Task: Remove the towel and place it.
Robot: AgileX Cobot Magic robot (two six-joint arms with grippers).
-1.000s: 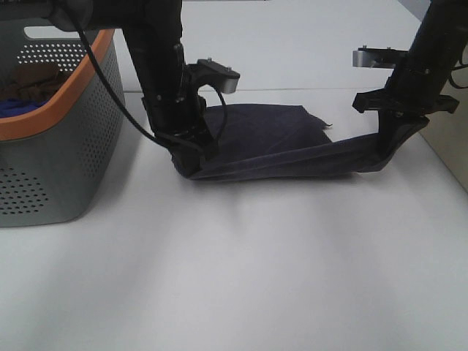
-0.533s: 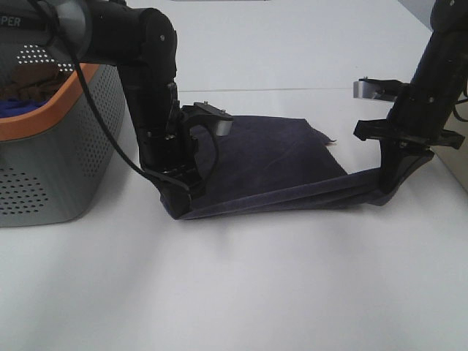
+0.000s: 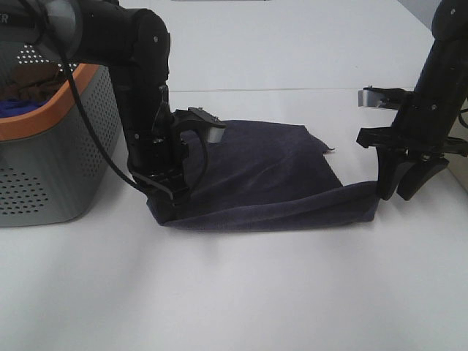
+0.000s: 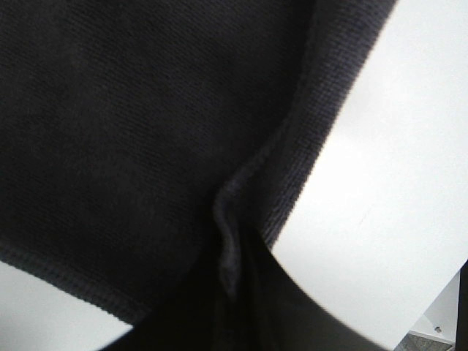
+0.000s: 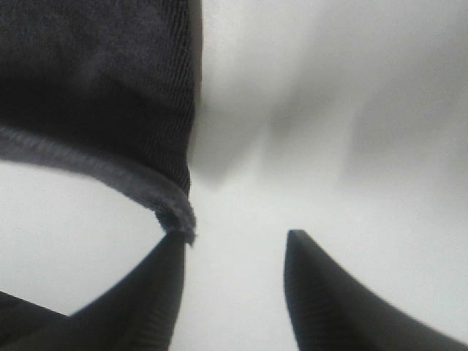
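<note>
The dark navy towel (image 3: 263, 172) lies spread on the white table, its front edge folded over in a roll. My left gripper (image 3: 164, 208) is down at the towel's front left corner and shut on it. The left wrist view shows the cloth (image 4: 131, 124) bunching into a pinched fold (image 4: 228, 245) between the dark fingers. My right gripper (image 3: 399, 191) is open just right of the towel's front right corner. In the right wrist view its fingers (image 5: 164, 292) stand apart, and the towel's corner (image 5: 174, 218) rests at one fingertip, not clamped.
A grey perforated basket with an orange rim (image 3: 66, 146) stands at the left, close beside the left arm. It holds a bright blue cloth (image 3: 16, 107) and a brown cloth (image 3: 33, 77). The white table (image 3: 278, 292) extends in front of the towel.
Both arms came forward and down, laying the stretched towel on the table. The right gripper opened and let go of its corner; the left still holds.
</note>
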